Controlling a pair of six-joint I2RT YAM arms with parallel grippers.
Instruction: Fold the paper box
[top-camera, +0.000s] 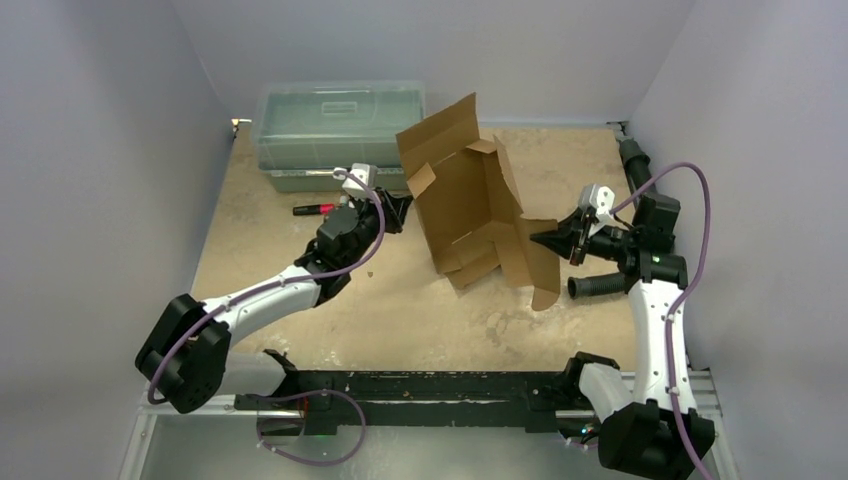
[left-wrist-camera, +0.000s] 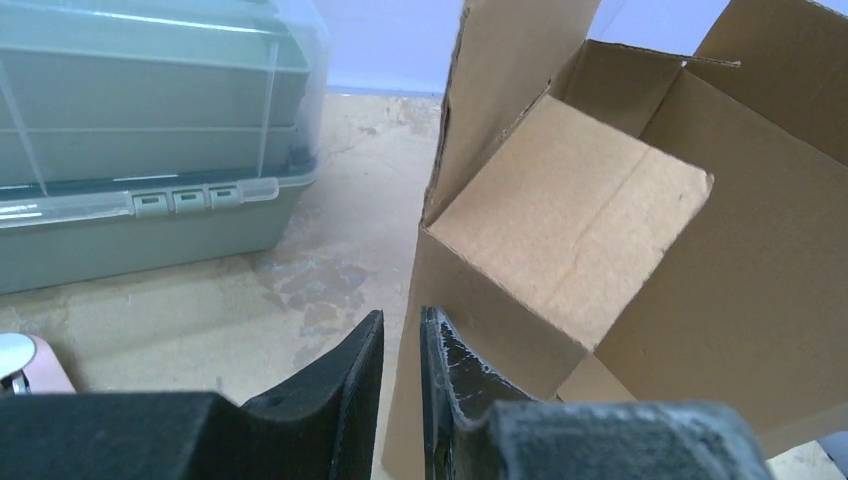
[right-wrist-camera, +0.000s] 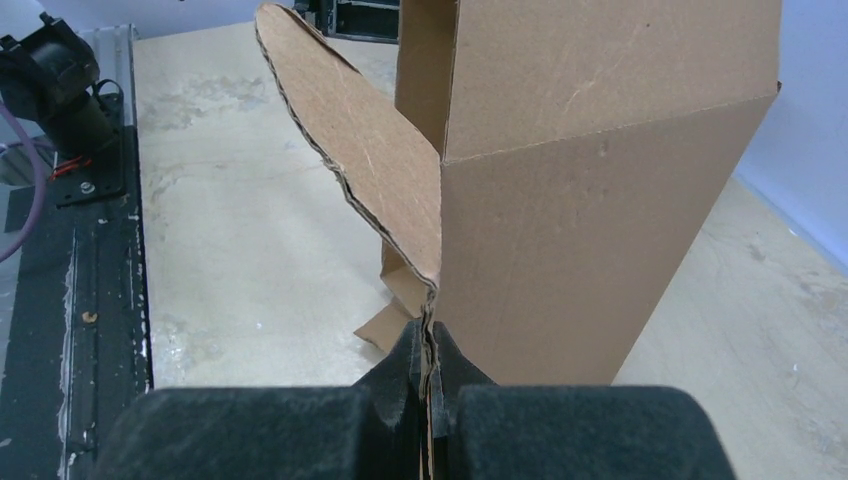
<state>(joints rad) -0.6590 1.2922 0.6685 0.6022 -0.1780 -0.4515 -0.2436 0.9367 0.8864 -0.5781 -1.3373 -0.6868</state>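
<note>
At the centre of the counter (top-camera: 420, 320), the paper box (top-camera: 470, 200) stands partly erected, resting on its lower flaps. In the top view its long axis runs from about 11 o'clock at the raised top panel to about 5 o'clock at the base. The open, hollow side faces roughly 6 o'clock, toward the front. One loose flap hangs off the side wall toward 4 o'clock.

Right tool (right-wrist-camera: 428, 335): closed tight on the lower edge of that flap. The right wrist view shows the cardboard edge pinched between the two fingers. The tool approaches from 3 o'clock.

Left tool (left-wrist-camera: 402, 325): fingers parallel with only a narrow gap between them. It sits just beside the box's near vertical corner, at the 9 o'clock side. The left wrist view does not show whether a finger touches the cardboard, and nothing is visibly clamped.

At 11 o'clock, a clear greenish lidded bin (top-camera: 335, 130) sits against the back wall. A red and black pen-like item (top-camera: 313, 209) lies in front of it.
</note>
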